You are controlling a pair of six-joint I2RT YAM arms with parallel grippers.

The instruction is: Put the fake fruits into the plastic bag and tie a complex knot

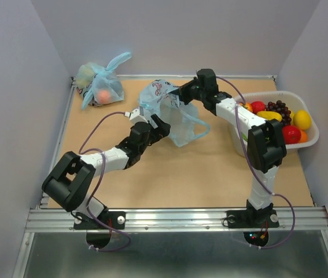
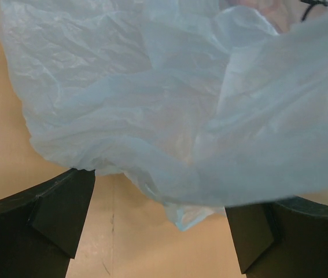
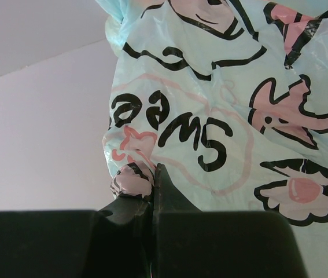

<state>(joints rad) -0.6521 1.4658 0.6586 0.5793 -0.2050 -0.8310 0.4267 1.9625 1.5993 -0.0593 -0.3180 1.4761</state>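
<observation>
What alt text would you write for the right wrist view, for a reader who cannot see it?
The black right gripper, shut, pinches a fold of the thin light-blue plastic bag printed with pink-and-black cartoon figures. A plain pale wall fills the left.

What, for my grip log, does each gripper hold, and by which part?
Right gripper: shut on the plastic bag, pinching a fold of printed panel. Left gripper: open, holding nothing.

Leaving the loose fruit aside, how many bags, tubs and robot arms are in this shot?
Bags: 2 (plastic bag, smaller tied bag)
Tubs: 1 (white tub)
Arms: 2 (left arm, right arm)
Total: 5
</observation>
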